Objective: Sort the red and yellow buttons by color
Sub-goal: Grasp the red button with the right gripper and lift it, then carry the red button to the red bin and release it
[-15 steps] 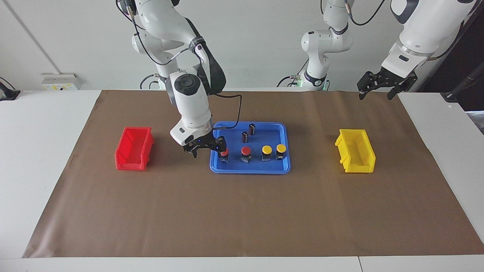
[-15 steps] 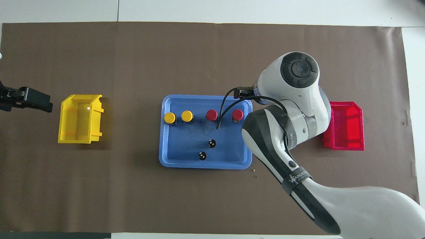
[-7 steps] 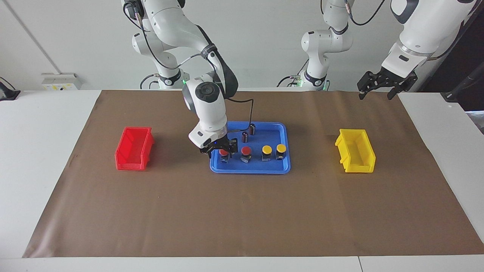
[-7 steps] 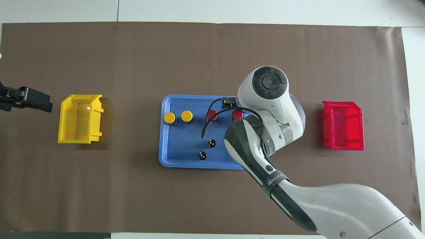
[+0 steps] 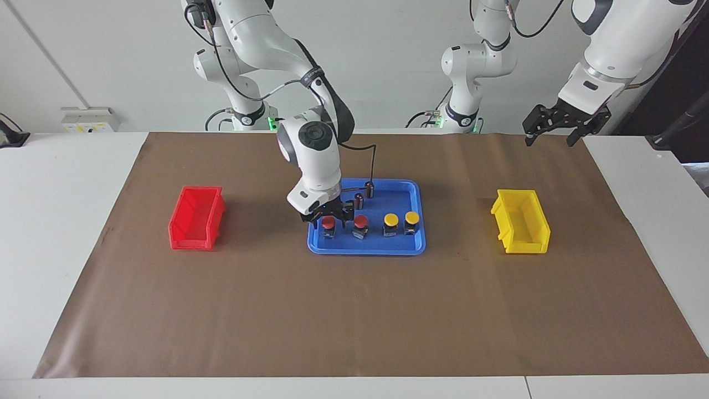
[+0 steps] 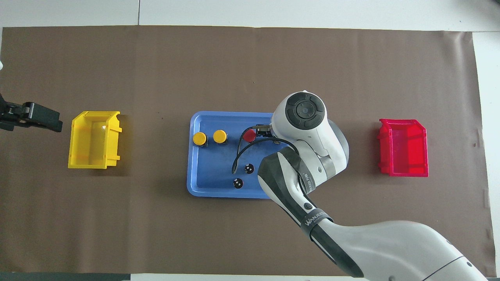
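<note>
right gripper [image 5: 328,217] is hovering low over the blue tray [image 5: 412,191], straddling the end red button [image 5: 328,223] toward the red bin [image 5: 196,217]; whether it is gripping, cannot tell. left gripper [image 5: 566,123] is waiting spread wide. tray is holding two red, two yellow buttons [image 5: 391,221], two cylinders [image 5: 369,189].

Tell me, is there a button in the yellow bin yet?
No, the yellow bin holds nothing, and both yellow buttons sit in the blue tray.

A plain white wall [image 5: 382,61] rises above the white table [image 5: 66,166].
</note>
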`<state>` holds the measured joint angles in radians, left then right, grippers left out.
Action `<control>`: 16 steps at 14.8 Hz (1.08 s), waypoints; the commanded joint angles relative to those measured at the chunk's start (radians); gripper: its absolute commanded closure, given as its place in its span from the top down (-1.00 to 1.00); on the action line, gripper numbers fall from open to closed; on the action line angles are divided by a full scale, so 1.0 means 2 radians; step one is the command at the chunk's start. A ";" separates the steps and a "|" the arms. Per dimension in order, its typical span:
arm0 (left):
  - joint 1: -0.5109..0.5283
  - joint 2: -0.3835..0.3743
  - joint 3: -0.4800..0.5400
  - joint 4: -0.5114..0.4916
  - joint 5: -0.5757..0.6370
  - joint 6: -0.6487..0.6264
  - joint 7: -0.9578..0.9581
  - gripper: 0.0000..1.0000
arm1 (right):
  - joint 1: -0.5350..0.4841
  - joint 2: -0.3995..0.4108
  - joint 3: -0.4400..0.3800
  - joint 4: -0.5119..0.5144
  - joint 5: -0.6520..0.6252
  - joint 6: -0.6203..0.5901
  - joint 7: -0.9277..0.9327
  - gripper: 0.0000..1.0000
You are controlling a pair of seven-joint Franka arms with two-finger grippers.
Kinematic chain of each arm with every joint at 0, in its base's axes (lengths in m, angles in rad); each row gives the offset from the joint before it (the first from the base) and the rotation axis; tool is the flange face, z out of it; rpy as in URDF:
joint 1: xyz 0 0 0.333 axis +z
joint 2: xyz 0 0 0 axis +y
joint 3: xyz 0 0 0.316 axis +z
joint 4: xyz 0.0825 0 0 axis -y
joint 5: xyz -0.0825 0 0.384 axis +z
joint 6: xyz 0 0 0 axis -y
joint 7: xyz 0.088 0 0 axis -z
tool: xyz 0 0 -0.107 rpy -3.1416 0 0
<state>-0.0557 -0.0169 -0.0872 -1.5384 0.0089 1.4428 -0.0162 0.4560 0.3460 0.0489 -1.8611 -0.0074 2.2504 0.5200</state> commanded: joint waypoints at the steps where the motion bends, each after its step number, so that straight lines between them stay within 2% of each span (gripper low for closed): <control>1: -0.004 -0.015 -0.002 -0.015 0.010 -0.007 0.004 1.00 | -0.001 -0.014 0.000 -0.018 -0.010 0.005 0.004 0.30; 4: 0.001 -0.016 -0.004 -0.015 0.003 -0.003 -0.002 1.00 | -0.001 -0.014 0.000 -0.012 -0.010 -0.011 -0.001 -0.38; 6: 0.003 -0.016 -0.002 -0.014 -0.009 0.001 -0.013 1.00 | -0.006 -0.013 0.000 0.020 -0.009 -0.043 -0.002 -0.75; 8: 0.003 -0.015 -0.001 -0.015 -0.009 0.038 -0.008 1.00 | -0.017 -0.019 -0.001 0.074 -0.009 -0.119 -0.027 -0.76; 9: 0.003 -0.013 -0.001 -0.015 -0.011 0.045 -0.010 1.00 | -0.032 -0.044 -0.004 0.076 -0.009 -0.146 -0.064 -0.75; 10: 0.002 -0.013 -0.002 -0.015 -0.011 0.044 -0.013 1.00 | -0.067 -0.074 -0.004 0.069 -0.008 -0.168 -0.111 -0.75; 11: 0.002 -0.014 -0.002 -0.015 -0.012 0.042 -0.014 1.00 | -0.103 -0.104 -0.004 0.048 -0.007 -0.194 -0.167 -0.75; 13: 0.002 -0.015 -0.001 -0.017 -0.012 0.039 -0.026 1.00 | -0.175 -0.165 -0.004 -0.018 -0.002 -0.200 -0.287 -0.74; 14: 0.003 -0.015 -0.001 -0.019 -0.013 0.040 -0.026 1.00 | -0.204 -0.185 -0.004 -0.043 -0.002 -0.199 -0.324 -0.73; 16: 0.000 -0.015 -0.001 -0.019 -0.012 0.039 -0.023 1.00 | -0.255 -0.194 -0.005 -0.073 -0.002 -0.182 -0.366 -0.72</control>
<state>-0.0573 -0.0190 -0.0901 -1.5399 0.0005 1.5032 -0.0530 0.0220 0.0116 0.0215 -1.8834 -0.0203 1.8258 -0.1352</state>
